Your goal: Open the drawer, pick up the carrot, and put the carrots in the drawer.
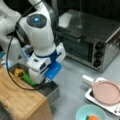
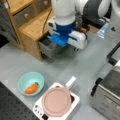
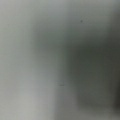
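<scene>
The grey drawer [image 1: 51, 91] [image 2: 48, 48] stands pulled out from the wooden-topped cabinet [image 1: 17, 98] [image 2: 33, 28] in both front views. A yellow-orange pepper [image 1: 18, 72] and a green vegetable [image 1: 28, 79] lie inside it. My gripper [image 1: 40, 80] hangs low over the drawer's open front end, its fingers hidden behind the white hand and blue mount. The carrot [image 1: 93, 117] [image 2: 31, 88], orange with a green tip, lies in a teal bowl [image 1: 83, 112] [image 2: 23, 78] on the grey table, well away from the gripper. The wrist view is only a grey blur.
A silver toaster oven [image 1: 92, 37] [image 2: 107, 96] stands at one side of the table. A pink pan [image 1: 106, 93] [image 2: 56, 101] sits on a white stove beside the bowl. Small knobbed drawers [image 2: 25, 15] sit in the cabinet's upper part.
</scene>
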Controlling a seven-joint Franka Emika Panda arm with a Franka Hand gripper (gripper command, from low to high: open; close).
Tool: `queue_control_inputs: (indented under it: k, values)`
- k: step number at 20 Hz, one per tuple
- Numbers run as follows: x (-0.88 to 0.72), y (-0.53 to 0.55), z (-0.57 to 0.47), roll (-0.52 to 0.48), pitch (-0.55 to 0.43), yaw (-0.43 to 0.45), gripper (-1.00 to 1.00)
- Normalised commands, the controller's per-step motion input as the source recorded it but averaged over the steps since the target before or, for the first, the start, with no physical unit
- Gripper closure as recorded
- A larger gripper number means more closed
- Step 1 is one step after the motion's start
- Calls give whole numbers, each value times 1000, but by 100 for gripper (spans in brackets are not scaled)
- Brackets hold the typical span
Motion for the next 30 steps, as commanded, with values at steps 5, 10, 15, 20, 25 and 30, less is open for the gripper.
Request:
queue_control_inputs:
  k: [5,10,15,20,25,30]
  values:
    - [-121,348,-111,64,-158,-189,-100]
    - [-156,306,-110,73,-162,-191,-100]
    - [-185,285,-114,77,-166,-202,-100]
    - [-220,317,-105,70,-168,-208,-100]
    - [-234,348,-117,77,-175,-204,-100]
    - [-221,305,-107,80,-176,-174,-100]
